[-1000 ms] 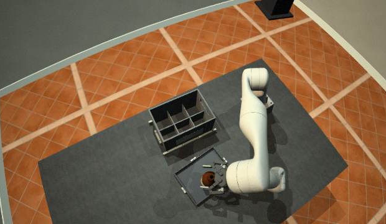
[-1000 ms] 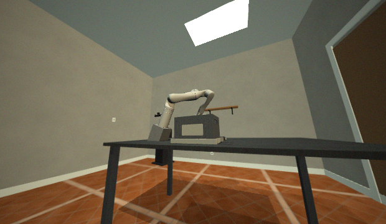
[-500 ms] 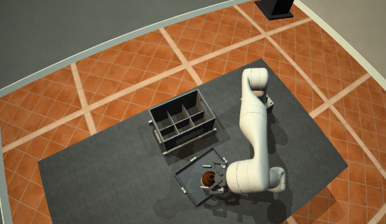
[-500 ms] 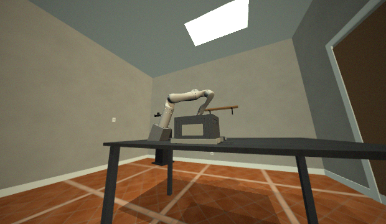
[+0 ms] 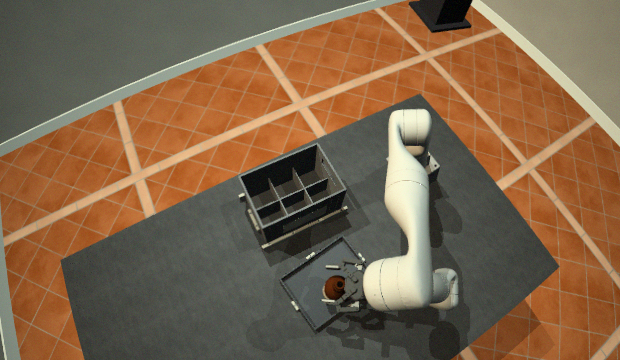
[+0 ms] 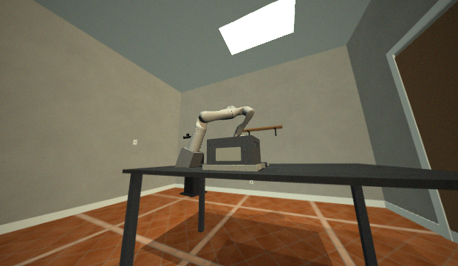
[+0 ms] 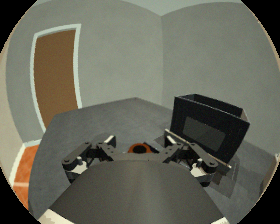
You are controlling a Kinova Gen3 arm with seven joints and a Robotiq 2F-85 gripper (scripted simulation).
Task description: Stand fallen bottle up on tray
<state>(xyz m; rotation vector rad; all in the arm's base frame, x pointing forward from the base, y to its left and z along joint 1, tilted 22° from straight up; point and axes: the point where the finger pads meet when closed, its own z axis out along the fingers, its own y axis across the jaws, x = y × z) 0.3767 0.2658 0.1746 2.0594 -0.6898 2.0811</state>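
A brown bottle [image 5: 334, 285] stands upright on the dark tray [image 5: 322, 284], seen from above as a round top. My gripper [image 5: 332, 282] is open wide, with one finger on each side of the bottle and apart from it. In the wrist view only the bottle's top [image 7: 139, 148] shows between the open fingers, low behind the wrist body. In the exterior view the crate [image 6: 233, 149] hides the tray and the bottle.
The dark crate [image 5: 292, 192] with several empty compartments stands on the table just beyond the tray. My arm's forearm and elbow [image 5: 400, 285] hang over the tray's right side. The arm's base [image 5: 429, 167] stands to the right of the crate.
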